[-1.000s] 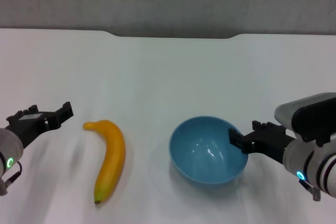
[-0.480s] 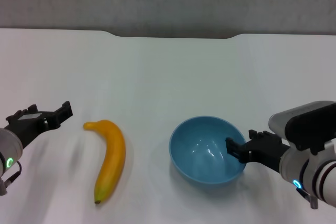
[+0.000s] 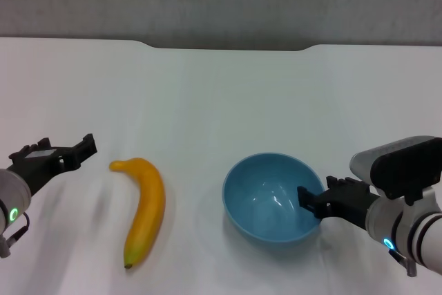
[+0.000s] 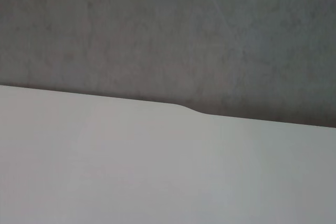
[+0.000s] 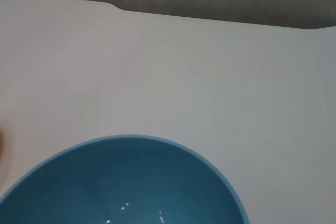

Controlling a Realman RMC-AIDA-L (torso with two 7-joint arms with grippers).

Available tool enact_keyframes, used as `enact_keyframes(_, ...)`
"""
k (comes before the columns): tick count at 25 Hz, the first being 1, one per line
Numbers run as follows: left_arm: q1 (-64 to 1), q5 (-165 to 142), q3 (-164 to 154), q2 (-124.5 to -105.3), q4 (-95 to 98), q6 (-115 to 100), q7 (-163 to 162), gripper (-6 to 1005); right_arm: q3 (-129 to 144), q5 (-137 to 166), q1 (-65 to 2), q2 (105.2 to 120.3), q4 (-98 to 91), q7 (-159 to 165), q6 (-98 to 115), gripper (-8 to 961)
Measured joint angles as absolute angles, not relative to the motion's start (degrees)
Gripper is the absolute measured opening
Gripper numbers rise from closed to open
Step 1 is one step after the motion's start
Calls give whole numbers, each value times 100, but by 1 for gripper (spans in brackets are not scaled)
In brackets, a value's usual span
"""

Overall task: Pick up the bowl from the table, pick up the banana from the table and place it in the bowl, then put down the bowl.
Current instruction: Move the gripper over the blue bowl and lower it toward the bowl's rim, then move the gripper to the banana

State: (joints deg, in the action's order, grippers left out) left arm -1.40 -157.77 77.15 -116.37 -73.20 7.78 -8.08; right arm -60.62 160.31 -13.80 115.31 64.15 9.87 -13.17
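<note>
The light-blue bowl [image 3: 273,197] stands upright on the white table [image 3: 221,94], right of centre near the front. It fills the lower part of the right wrist view [image 5: 126,182]. The yellow-orange banana [image 3: 146,207] lies to the bowl's left, with its dark tip toward the front. My right gripper [image 3: 319,196] is open at the bowl's right rim, with one finger [image 3: 305,197] reaching inside the bowl. My left gripper [image 3: 59,151] is open and empty, a short way left of the banana and apart from it.
The table's far edge has a shallow notch [image 3: 231,47], with a grey wall behind it. The left wrist view shows only bare tabletop [image 4: 157,171] and that wall.
My right gripper has moved lower and a little left, bringing its finger further over the bowl's rim and into the bowl. The left arm, bowl and banana have not moved.
</note>
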Motion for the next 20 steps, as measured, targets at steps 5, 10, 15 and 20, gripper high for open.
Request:
enact_keyframes(5, -138, -15777, 7702, -11637, -7321, 778, -808, 865, -5950, 16031, -1336, 11529, 6362, 992, -976, 584)
enact_keyframes(10, -127, -15776, 7696, -11637, -7322, 779, -808, 865, -5903, 15970, -1252, 11524, 6184, 992, -607, 483)
enact_keyframes(15, -120, -15776, 7690, -11637, -7322, 780, -808, 866, -5895, 15698, -1217, 11507, 5958, 991, -310, 356)
enact_keyframes(20, -126, -15776, 7686, -11637, -7322, 782, -808, 866, -5882, 15680, -1259, 11505, 5910, 971, -348, 168)
